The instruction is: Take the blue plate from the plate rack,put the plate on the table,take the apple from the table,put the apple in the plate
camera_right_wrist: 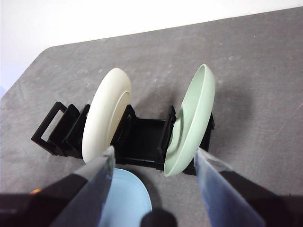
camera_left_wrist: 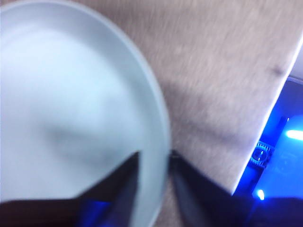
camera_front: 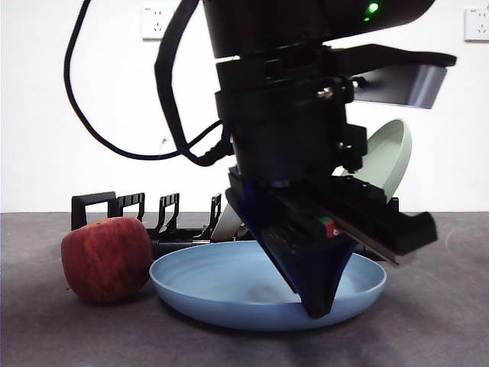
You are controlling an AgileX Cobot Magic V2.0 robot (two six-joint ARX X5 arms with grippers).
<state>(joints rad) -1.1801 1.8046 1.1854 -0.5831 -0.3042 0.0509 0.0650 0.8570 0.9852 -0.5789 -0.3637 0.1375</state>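
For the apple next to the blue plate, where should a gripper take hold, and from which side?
Grip the apple across its widest middle, coming down from above. It sits upright on the table, close against the blue plate with the plate rack behind, so only its top and outer side look open.

Arm in front view is basically all black, chunky boxy housing w/ a thick black cable looping off the side. Tiny green LED lit up top, plus a small red/green mark low on the body. Left gripper tapers to a dark point. Right gripper jaws: black, w/ glossy see-thru-looking pads.
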